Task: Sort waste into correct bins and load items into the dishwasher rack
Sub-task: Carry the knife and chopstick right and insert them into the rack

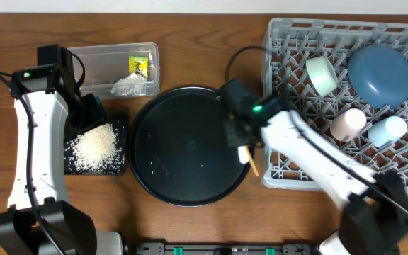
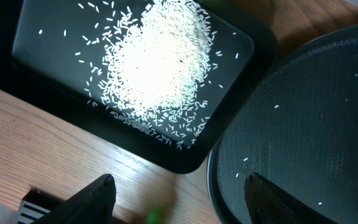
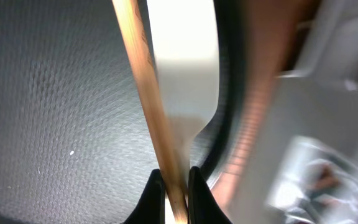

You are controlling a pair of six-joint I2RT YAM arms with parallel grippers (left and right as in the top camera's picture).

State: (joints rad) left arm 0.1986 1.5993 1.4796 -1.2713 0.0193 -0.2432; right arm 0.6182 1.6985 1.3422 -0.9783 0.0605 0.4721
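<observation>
- The right gripper [image 3: 175, 177] is pinched narrow on the chopstick [image 3: 150, 93]. The flat white spoon [image 3: 185, 62] handle runs down between the same fingers.
- Both utensils hang over the right rim of the round tray [image 1: 190, 170], which is pebbled black and dotted with stray grains. They sit just beside the grey lattice rack [image 1: 289, 42].
- The rack holds a mint bowl [image 1: 322, 74], a dark blue bowl [image 1: 381, 74], a pink cup [image 1: 349, 122] and a pale blue cup [image 1: 388, 129].
- The left gripper [image 2: 179, 202] is spread wide above the wood-grain table [image 1: 190, 35], near the black tray [image 2: 36, 62].
- Rice [image 2: 157, 59] lies heaped in that smooth black tray.
- The clear tub [image 1: 91, 53] holds the wrapper [image 1: 139, 65] and the crumpled scraps [image 1: 129, 86].
</observation>
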